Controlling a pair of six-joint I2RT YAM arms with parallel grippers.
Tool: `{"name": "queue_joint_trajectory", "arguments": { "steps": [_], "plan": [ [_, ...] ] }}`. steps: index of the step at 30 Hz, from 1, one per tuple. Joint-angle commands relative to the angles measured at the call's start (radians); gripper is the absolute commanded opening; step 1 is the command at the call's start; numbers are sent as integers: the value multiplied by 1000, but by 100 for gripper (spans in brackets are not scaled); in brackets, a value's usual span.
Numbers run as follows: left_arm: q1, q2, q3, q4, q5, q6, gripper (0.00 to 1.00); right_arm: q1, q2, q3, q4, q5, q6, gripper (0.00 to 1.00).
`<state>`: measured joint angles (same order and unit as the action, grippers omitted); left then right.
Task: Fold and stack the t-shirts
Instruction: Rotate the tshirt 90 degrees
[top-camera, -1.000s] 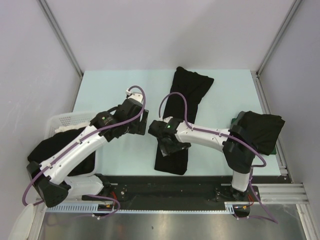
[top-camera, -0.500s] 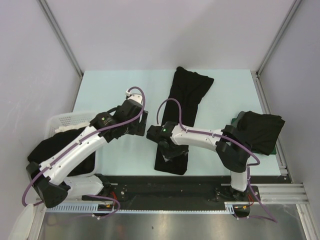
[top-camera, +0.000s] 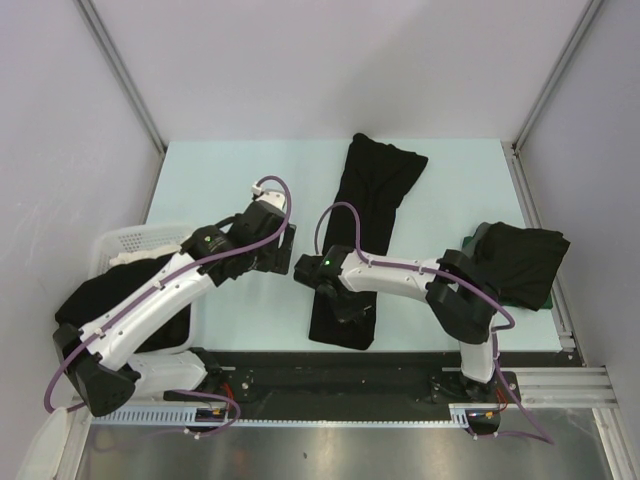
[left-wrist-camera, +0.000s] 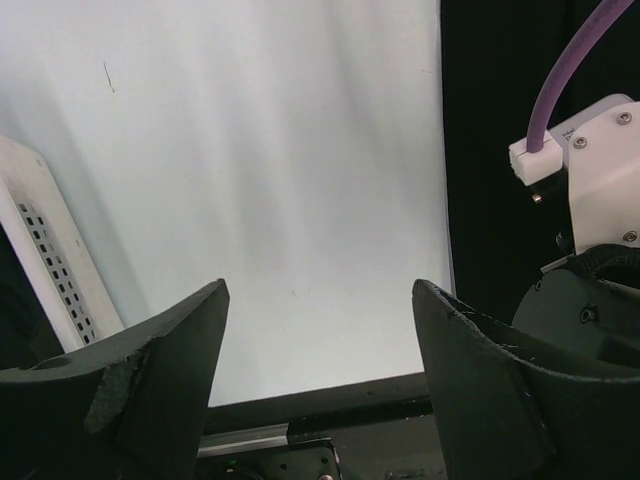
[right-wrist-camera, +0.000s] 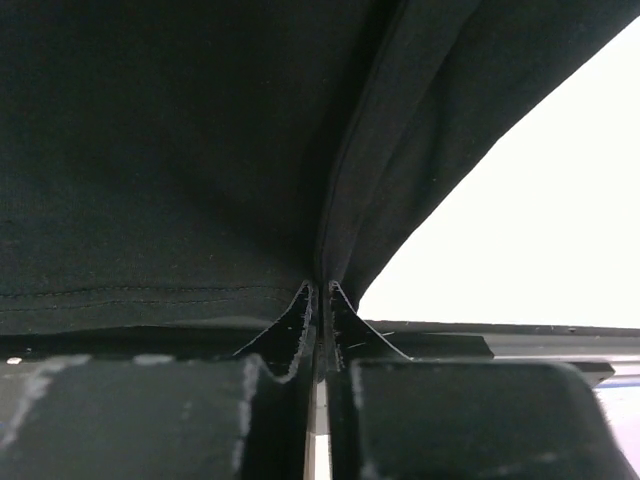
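At the left of the top view sits a white slotted plastic basket (top-camera: 125, 240) with a heap of soft black t-shirts (top-camera: 85, 300) in it. Next comes the left gripper (top-camera: 287, 243). Its two fingers are spread wide and hold nothing. In the left wrist view the pale green table (left-wrist-camera: 280, 180) and the black front rail show between them. The shirt to fold lies just to the right of those fingers, near but not touching.

That shirt is a long black cloth t-shirt (top-camera: 375, 190), lying flat in the middle of the table as a narrow strip. Its long way runs from the upper middle of the frame down to the lower middle, and it leans a little to the left at the bottom. The right gripper (top-camera: 345, 303) is on the lower half of the strip. In the right wrist view its fingers are squeezed tight, with a fold of the black cloth pinched between them. So the right arm has the shirt, and the left arm is free and close by. I think the next move is to open the right gripper again.

At the far right lies a folded black t-shirt pile (top-camera: 525, 260), well apart from both grippers.
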<state>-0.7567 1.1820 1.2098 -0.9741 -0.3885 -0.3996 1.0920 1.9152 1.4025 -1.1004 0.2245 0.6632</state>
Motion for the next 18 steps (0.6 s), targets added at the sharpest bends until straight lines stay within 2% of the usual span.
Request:
{"name": "queue_joint_trajectory", "arguments": {
  "steps": [1, 10, 18],
  "plan": [
    [3, -2, -4, 17, 8, 15, 80, 6, 8, -2, -19, -4, 18, 0],
    [3, 13, -24, 38, 30, 28, 80, 0, -21, -2, -76, 22, 52, 0],
    [3, 28, -32, 48, 46, 47, 80, -70, -102, -4, -107, 56, 79, 0]
  ]
}}
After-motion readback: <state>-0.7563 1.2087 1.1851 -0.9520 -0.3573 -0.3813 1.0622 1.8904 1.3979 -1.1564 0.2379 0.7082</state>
